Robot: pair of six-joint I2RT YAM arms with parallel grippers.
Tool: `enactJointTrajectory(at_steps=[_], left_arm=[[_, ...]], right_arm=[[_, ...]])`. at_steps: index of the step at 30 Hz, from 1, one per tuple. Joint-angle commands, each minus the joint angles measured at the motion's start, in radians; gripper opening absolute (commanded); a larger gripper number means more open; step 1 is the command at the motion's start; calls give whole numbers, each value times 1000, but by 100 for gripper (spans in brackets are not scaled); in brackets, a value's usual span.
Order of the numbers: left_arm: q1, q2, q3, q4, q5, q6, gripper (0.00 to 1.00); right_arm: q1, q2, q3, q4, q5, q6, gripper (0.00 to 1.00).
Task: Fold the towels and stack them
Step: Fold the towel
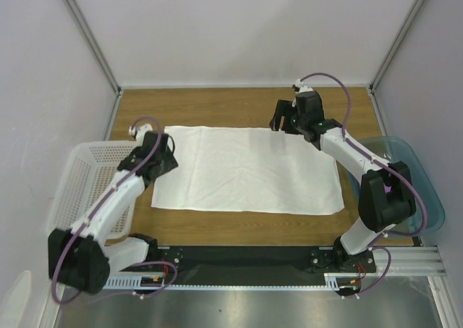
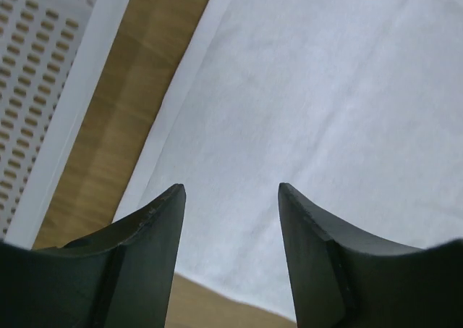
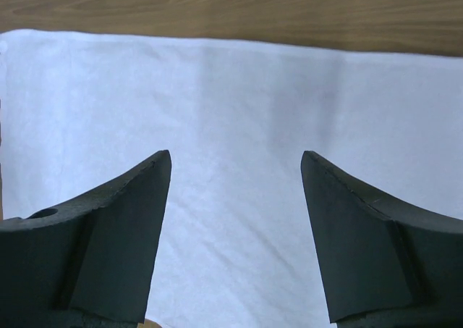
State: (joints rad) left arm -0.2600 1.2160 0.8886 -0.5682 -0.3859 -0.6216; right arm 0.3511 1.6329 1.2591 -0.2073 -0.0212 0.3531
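White towel (image 1: 246, 170) flat on worktop (image 1: 217, 105), apparently unfolded; left tool (image 2: 231, 190) and right tool (image 3: 235, 154) both released, empty; folding, stacking remain.

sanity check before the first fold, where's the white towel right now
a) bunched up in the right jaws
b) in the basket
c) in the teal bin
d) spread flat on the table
d, the towel lies spread flat on the table, outside both the basket and the bin.
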Motion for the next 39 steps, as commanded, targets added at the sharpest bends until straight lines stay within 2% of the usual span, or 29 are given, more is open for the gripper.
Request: enactJointTrajectory(at_steps=[1,5,8,15,22,30,37,39], left_arm=[[-42,-213,-112,-114,41,-111,61],[-53,-329,-204,-228,-24,-230,63],[-53,-345,-252,-255,-30,-291,64],[-53,-257,-326,-292,-125,-516,68],[-41,-179,-375,-266,-189,-638,72],[-18,-161,-402,-197,-206,-684,64],[-16,-89,-381,-214,-238,-742,52],[-18,-53,-364,-234,-249,-767,52]], right_arm=[[18,-65,-59,52,-51,64,78],[35,-113,-159,57,-63,73,78],[35,-142,-200,60,-69,72,79],[35,-176,-239,48,-79,61,79],[34,-180,-237,39,-88,52,79],[28,-189,-242,17,-79,40,79],[25,-191,-242,5,-79,40,79],[20,-191,-241,-1,-74,37,79]])
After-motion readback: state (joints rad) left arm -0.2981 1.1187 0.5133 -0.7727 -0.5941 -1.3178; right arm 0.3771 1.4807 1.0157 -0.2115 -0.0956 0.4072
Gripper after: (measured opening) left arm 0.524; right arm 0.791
